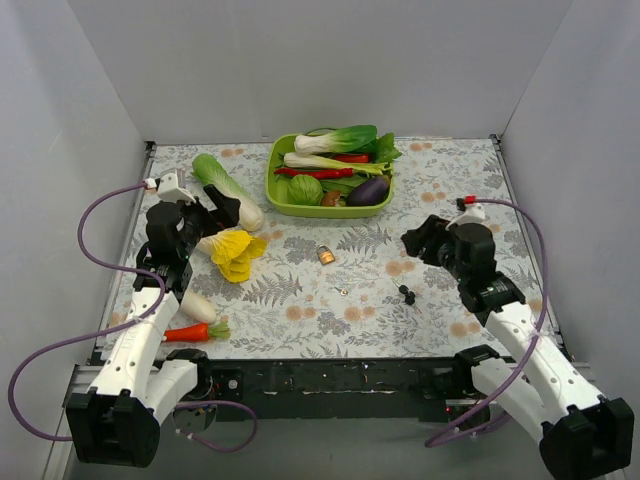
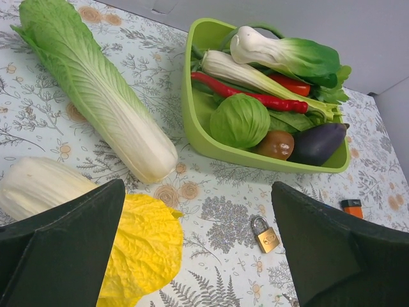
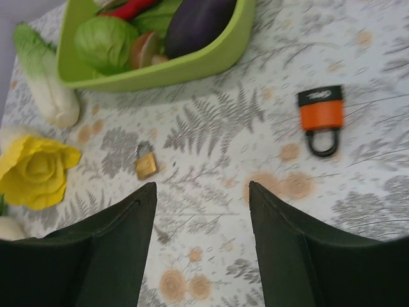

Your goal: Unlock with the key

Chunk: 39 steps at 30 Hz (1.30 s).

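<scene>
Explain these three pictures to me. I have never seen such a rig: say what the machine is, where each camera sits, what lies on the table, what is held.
Two robot arms are bolted at the near edge of the table. The top view looks down from behind them; the other two come from a camera on each wrist, its dark fingers showing at the bottom. On it lie a green tray of vegetables, a cabbage, a brass padlock, an orange padlock and the tiny black-headed key. The left gripper and the right gripper are open and hold nothing.
</scene>
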### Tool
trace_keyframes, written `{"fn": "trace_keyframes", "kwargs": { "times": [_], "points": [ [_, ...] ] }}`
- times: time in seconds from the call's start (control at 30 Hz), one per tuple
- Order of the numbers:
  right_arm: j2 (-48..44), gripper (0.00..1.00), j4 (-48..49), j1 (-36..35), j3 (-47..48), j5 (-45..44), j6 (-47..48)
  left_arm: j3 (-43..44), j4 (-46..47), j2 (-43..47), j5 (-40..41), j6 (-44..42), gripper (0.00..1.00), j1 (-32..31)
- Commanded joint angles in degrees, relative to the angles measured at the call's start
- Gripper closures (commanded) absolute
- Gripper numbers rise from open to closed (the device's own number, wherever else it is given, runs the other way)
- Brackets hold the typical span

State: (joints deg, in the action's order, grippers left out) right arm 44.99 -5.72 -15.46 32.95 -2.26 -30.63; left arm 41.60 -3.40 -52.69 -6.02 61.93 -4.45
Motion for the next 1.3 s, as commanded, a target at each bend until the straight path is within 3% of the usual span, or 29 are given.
{"fn": "trace_keyframes", "kwargs": {
  "times": [0.0, 0.2, 0.6, 1.27],
  "points": [
    [4.56, 0.33, 4.74, -13.32, -1.04, -5.64, -11.09, 0.32, -0.03, 1.18, -0.13, -1.37, 0.02, -0.12],
    [9.67, 0.39, 10.90, -23.62, -3.33, -9.24, -24.90, -0.03, 0.15, 1.71, -1.19, -1.64, 0.02, -0.30],
    [22.33, 0.47, 9.06, -33.04, -1.84, -13.90, -39.85, 0.32, -1.43, 1.80, 4.08, -2.34, 0.02, -0.82],
    [38.76, 0.50, -5.17, -36.22, 8.79, -14.96, -49.43, 0.58, -3.19, 1.36, 14.01, -5.42, 0.02, -7.23]
  ]
}}
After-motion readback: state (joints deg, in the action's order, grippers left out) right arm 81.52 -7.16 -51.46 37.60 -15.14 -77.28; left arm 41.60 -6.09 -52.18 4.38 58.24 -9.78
